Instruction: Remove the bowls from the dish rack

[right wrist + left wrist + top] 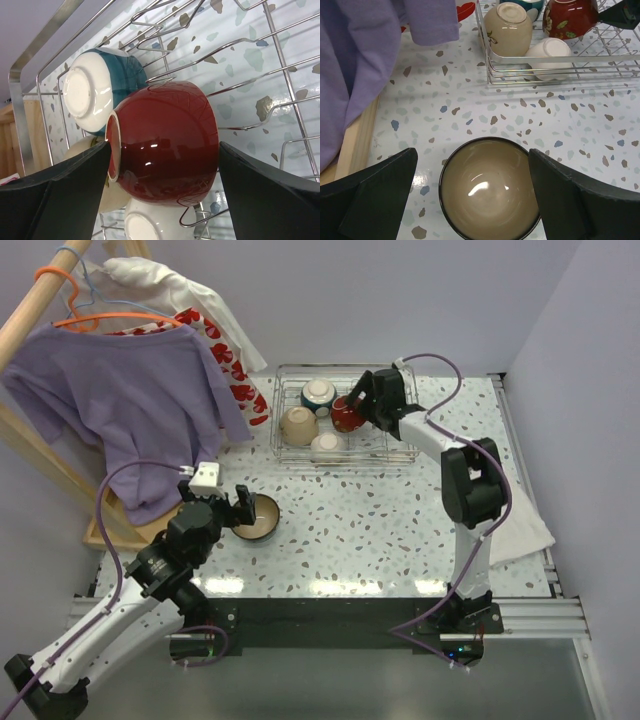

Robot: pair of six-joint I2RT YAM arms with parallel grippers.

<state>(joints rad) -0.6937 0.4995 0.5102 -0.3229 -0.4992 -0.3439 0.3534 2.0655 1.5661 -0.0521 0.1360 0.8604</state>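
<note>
Glossy dark red bowl [167, 125], round ceramic, lies on its side in the silver wire dish rack [290, 452], between the fingers of the right tool [165, 150], spread wide and not clamped. On the speckled tabletop [380, 510] before the rack, a dark-rimmed tan bowl [490, 192] sits upright below the wide-open left tool [472, 162].

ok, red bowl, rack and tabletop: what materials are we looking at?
Red bowl: likely glazed ceramic; glossy, sharp highlights, pale foot ring.
Rack: bright metal wire, probably chromed or stainless steel.
Tabletop: smooth, glossy, terrazzo-patterned; whether it is laminate or stone can't be told.
</note>
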